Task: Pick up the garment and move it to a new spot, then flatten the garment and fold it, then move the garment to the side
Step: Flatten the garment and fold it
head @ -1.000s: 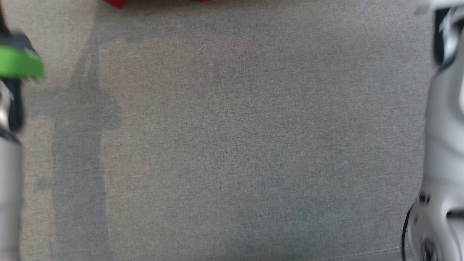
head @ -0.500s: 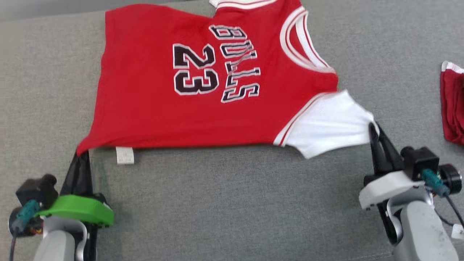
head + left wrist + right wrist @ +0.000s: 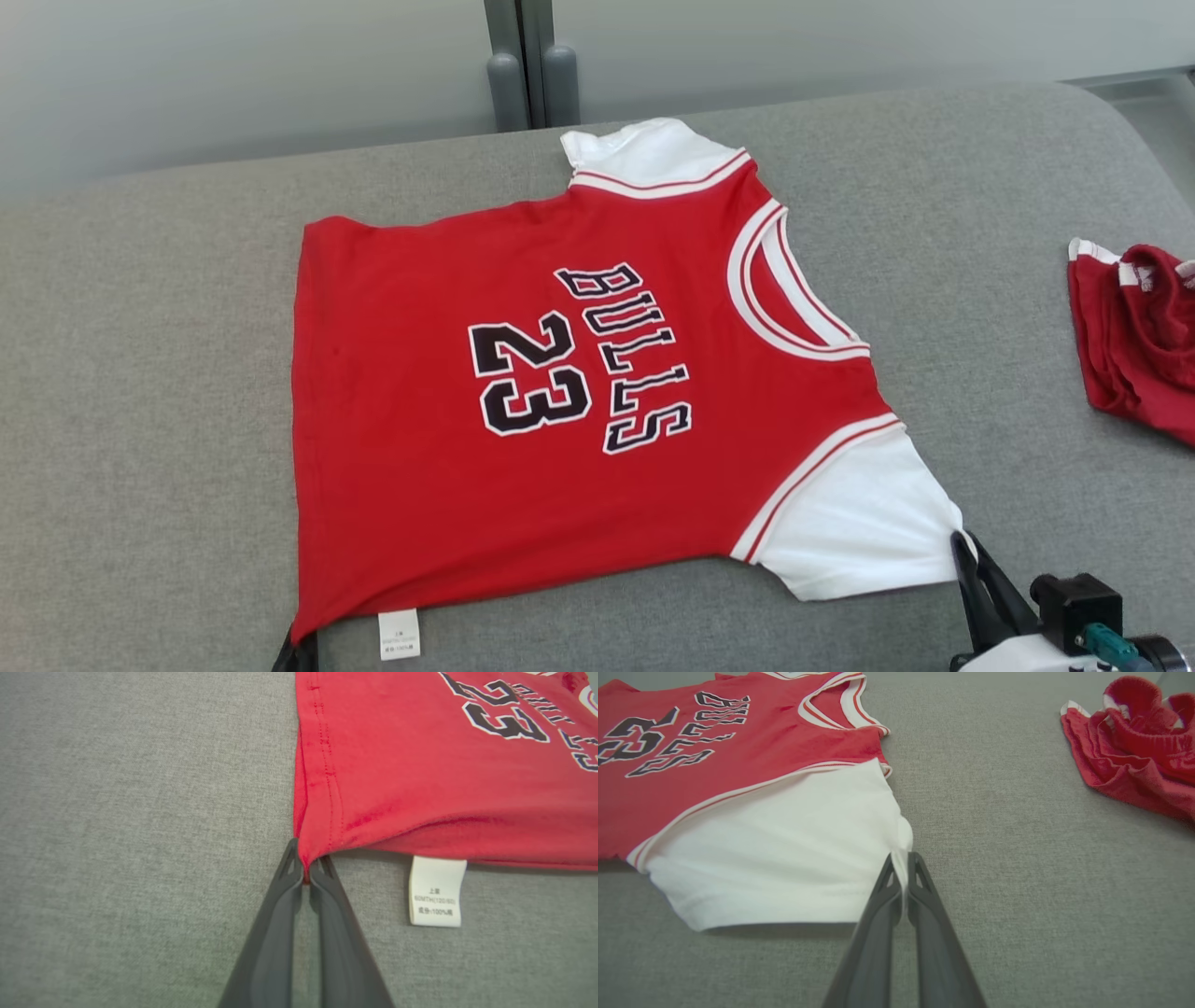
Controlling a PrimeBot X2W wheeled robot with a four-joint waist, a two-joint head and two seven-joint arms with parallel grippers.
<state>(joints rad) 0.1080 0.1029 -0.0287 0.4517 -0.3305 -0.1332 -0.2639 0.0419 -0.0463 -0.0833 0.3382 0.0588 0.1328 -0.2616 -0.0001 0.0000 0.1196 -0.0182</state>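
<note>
A red jersey point(image 3: 560, 401) with white sleeves and the print "BULLS 23" lies spread flat on the grey cushion, neck toward the right. My left gripper point(image 3: 306, 868) is shut on the jersey's near hem corner point(image 3: 322, 826), beside a white care label point(image 3: 435, 891). In the head view its fingertips point(image 3: 297, 651) just peek over the bottom edge. My right gripper point(image 3: 901, 868) is shut on the edge of the near white sleeve point(image 3: 784, 844). That gripper point(image 3: 966, 551) sits at the lower right in the head view.
A second crumpled red garment point(image 3: 1134, 336) lies at the cushion's right side, also seen as a red heap point(image 3: 1134, 742) in the right wrist view. The grey cushion point(image 3: 140, 392) ends at a rounded far edge before a pale wall with a grey post point(image 3: 523, 65).
The head camera has tilted up, so the whole scene sits lower in view. Both grippers keep their hold on the jersey's near corners, and the jersey lies flatter.
</note>
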